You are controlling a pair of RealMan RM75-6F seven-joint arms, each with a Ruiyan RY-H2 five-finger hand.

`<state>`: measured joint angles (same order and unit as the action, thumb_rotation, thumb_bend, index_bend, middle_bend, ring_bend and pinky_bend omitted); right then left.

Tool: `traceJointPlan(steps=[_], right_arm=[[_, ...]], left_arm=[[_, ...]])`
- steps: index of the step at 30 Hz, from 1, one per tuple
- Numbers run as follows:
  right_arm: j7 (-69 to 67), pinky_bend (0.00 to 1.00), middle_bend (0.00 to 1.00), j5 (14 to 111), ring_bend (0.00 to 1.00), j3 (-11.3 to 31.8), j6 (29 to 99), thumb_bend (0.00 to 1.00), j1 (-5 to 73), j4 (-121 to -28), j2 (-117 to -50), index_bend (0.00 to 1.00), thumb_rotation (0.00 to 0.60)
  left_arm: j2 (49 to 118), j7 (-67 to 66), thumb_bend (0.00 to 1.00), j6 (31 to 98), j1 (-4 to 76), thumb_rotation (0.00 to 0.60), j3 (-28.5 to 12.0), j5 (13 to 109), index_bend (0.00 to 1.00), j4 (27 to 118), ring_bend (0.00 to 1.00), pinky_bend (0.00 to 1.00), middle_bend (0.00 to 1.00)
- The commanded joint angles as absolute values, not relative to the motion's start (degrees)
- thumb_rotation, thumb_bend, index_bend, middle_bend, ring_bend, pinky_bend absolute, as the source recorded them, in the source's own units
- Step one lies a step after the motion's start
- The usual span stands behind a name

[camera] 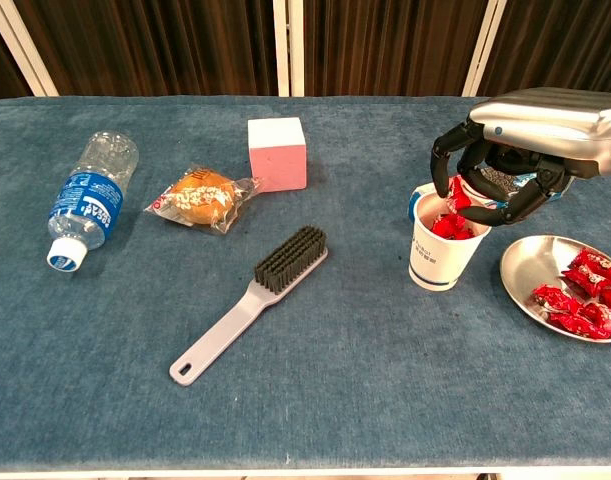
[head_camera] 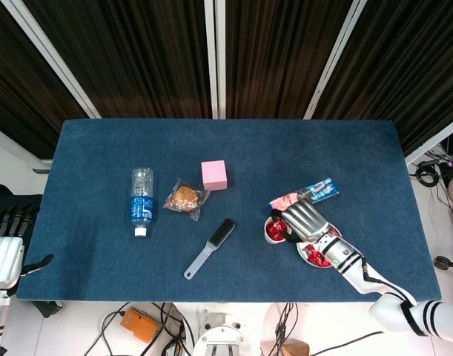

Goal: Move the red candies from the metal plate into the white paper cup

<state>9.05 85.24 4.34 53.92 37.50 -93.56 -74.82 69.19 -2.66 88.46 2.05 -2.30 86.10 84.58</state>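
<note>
A small white paper cup (camera: 440,248) stands upright on the blue cloth-covered bench (camera: 385,380), just left of a shallow round metal plate (camera: 520,270). Several red candies in shiny crinkled wrappers (camera: 583,300) are seen lying in a loose heap on the right part of the plate, and more of the same red wrapped pieces (camera: 445,226) are visible inside the cup, reaching up near its rim.

The right robot hand (camera: 495,185), silver-backed with dark fingers (camera: 443,160), is held directly above the cup's mouth. Its fingers are curled downward and inward, and a red wrapped candy (camera: 461,190) is seen pinched among them just over the rim. In the head view the same hand (head_camera: 303,221) covers a small part of the cup (head_camera: 271,231) and part of the plate (head_camera: 306,255).

The left robot hand (head_camera: 5,248) is seen at the left edge of the head view, off the bench; its fingers are straight and open.

Behind the cup a long biscuit packet with blue and pink printing (head_camera: 309,194) lies flat. Farther left are a grey plastic brush with dark bristles (camera: 255,300), a pink cube (camera: 277,153), a wrapped round pastry (camera: 200,197) and a clear plastic bottle with a blue label (camera: 90,195) lying on its side.
</note>
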Motion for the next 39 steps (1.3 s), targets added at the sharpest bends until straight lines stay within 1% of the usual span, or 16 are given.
traceJointPlan(steps=[1, 3, 7, 10, 14, 18, 22, 29, 39], right_arm=[[8.54, 1.00, 0.80, 85.76, 0.95, 4.08, 54.77, 0.51, 37.18, -93.77, -74.52, 0.45, 0.600], [7.97, 1.00, 0.80, 86.09, 0.95, 4.03, 55.61, 0.50, 36.86, -93.82, -74.16, 0.43, 0.600], [5.81, 1.00, 0.80, 88.75, 0.95, 3.46, 59.70, 0.50, 35.24, -94.00, -72.73, 0.42, 0.600], [4.59, 1.00, 0.80, 91.44, 0.95, 1.97, 62.98, 0.49, 33.41, -93.85, -70.90, 0.45, 0.600], [5.25, 1.00, 0.80, 94.00, 0.96, -1.61, 64.63, 0.42, 30.81, -93.05, -67.73, 0.50, 0.600], [7.24, 1.00, 0.80, 93.18, 0.96, -4.00, 62.78, 0.38, 29.37, -91.90, -66.34, 0.51, 0.600], [9.25, 1.00, 0.80, 90.69, 0.96, -4.86, 59.67, 0.38, 28.82, -89.77, -67.52, 0.50, 0.600], [9.38, 1.00, 0.80, 89.09, 0.96, -4.67, 56.59, 0.38, 29.23, -86.45, -71.07, 0.50, 0.600], [9.40, 1.00, 0.80, 89.74, 0.96, -4.33, 54.81, 0.38, 30.46, -85.39, -73.33, 0.50, 0.600]], left_arm=[[69.30, -2.58, 0.00, 88.47, 2.06, 0.600, -2.27, 86.14, 0.10, 84.48, 0.00, 0.00, 0.06], [69.31, -2.57, 0.00, 88.45, 2.08, 0.600, -2.28, 86.15, 0.10, 84.47, 0.00, 0.00, 0.06], [69.16, -2.62, 0.00, 88.50, 2.14, 0.600, -2.37, 86.17, 0.10, 84.63, 0.00, 0.00, 0.06], [69.04, -2.69, 0.00, 88.57, 2.19, 0.600, -2.36, 86.34, 0.10, 84.76, 0.00, 0.00, 0.06], [68.84, -2.89, 0.00, 88.61, 2.24, 0.600, -2.33, 86.48, 0.10, 85.07, 0.00, 0.00, 0.06], [68.90, -3.26, 0.00, 88.80, 2.24, 0.600, -2.23, 86.79, 0.10, 85.45, 0.00, 0.00, 0.06], [69.04, -3.58, 0.00, 89.03, 2.23, 0.600, -2.09, 87.18, 0.10, 85.77, 0.00, 0.00, 0.06], [68.81, -3.81, 0.00, 89.46, 1.98, 0.600, -2.02, 87.27, 0.10, 86.12, 0.00, 0.00, 0.06], [68.70, -3.89, 0.00, 89.32, 1.95, 0.600, -2.01, 87.09, 0.10, 86.19, 0.00, 0.00, 0.06]])
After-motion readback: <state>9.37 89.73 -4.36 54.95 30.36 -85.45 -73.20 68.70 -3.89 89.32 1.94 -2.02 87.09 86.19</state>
